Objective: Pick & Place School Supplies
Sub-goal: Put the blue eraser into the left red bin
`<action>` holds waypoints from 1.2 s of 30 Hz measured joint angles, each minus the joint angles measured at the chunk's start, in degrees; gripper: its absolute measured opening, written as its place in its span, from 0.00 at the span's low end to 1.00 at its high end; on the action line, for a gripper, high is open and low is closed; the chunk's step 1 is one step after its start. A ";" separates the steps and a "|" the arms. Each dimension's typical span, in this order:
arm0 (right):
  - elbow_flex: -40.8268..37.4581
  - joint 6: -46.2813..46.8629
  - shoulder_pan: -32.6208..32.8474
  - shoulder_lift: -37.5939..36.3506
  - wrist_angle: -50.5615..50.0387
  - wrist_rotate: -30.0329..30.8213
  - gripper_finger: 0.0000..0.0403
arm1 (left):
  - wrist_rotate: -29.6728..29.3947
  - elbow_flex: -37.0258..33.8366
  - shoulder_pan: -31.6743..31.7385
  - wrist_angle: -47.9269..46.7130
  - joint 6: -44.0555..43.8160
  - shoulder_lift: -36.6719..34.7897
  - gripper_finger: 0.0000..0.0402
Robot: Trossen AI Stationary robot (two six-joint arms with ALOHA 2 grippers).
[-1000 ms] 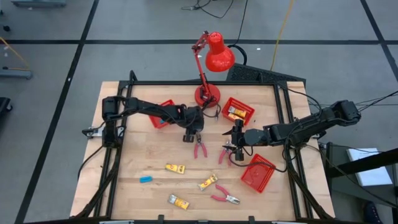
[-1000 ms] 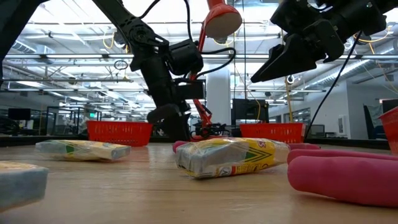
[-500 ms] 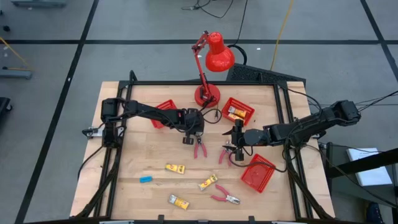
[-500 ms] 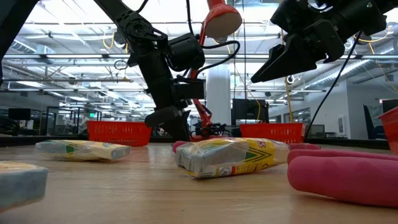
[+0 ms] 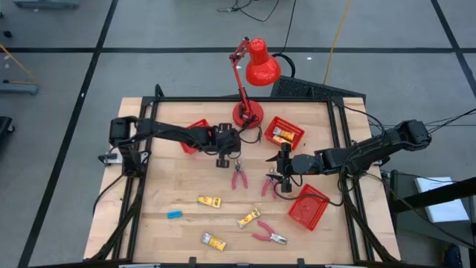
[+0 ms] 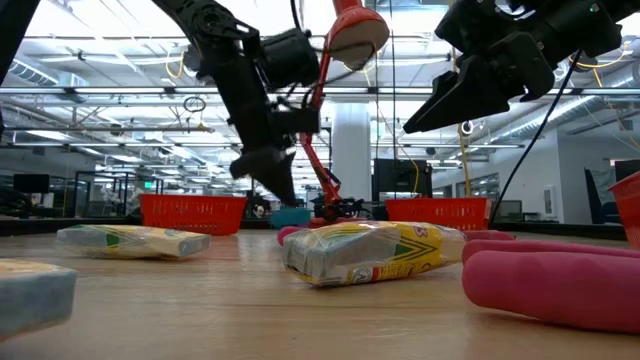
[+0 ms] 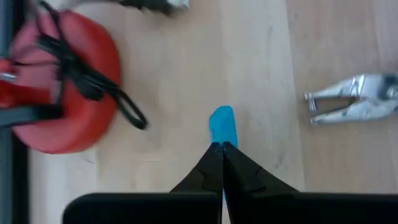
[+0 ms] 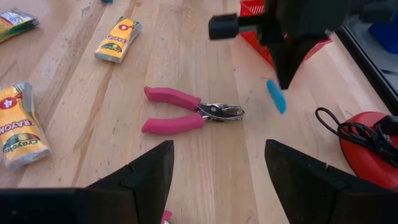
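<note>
Block: small light-blue oblong block [image 7: 222, 126] below our shut, empty left pincer [image 7: 222, 148], lying on the table [image 5: 178, 190] near the red lamp base [image 7: 59, 106]. We judge it light, stiff, smooth; mid-length hold safer. Right pincer [image 8: 214, 163] spread, empty.

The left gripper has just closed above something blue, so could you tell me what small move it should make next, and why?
Probably open and go back down over the block to grasp it. The left gripper is shut and empty above a light-blue block, which lies on the table beside the lamp base; the right gripper waits open.
</note>
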 joint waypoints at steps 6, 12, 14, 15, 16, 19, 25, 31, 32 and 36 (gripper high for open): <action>0.00 -0.05 0.00 0.00 -0.05 0.02 0.60 | -2.27 0.00 0.13 -2.87 -0.42 -4.43 0.01; 0.00 -0.05 0.00 0.00 -0.16 0.00 0.60 | 0.80 -1.59 1.87 -4.02 -3.03 -8.37 0.00; 0.00 -0.05 0.00 0.00 -0.03 0.02 0.60 | 3.27 -2.36 2.37 -3.65 -5.15 -8.46 0.00; 0.00 -0.05 0.00 -0.01 -0.04 0.05 0.60 | 4.43 -2.85 2.70 -3.73 -5.84 -8.21 0.00; 0.00 -0.02 0.00 0.00 0.01 0.09 0.60 | 5.43 -3.28 3.15 -3.88 -6.20 -7.70 0.00; 0.00 0.03 -0.02 0.00 0.11 0.13 0.60 | 6.92 -4.56 4.15 -2.62 -6.29 -5.42 0.04; 0.00 -0.19 -0.02 -0.02 0.39 0.14 0.60 | 4.65 -4.64 4.57 2.55 -4.83 0.71 0.22; 0.00 -0.27 -0.01 -0.01 -0.28 0.13 0.60 | 4.68 -4.48 4.67 6.73 -3.12 3.20 0.43; 0.00 -0.29 -0.02 -0.02 -0.37 0.13 0.60 | 5.01 -4.44 4.65 7.30 -2.90 3.37 0.46; 0.00 -0.46 -0.02 -0.01 -0.45 0.13 0.60 | 8.50 -4.41 4.56 7.82 -2.74 3.45 0.51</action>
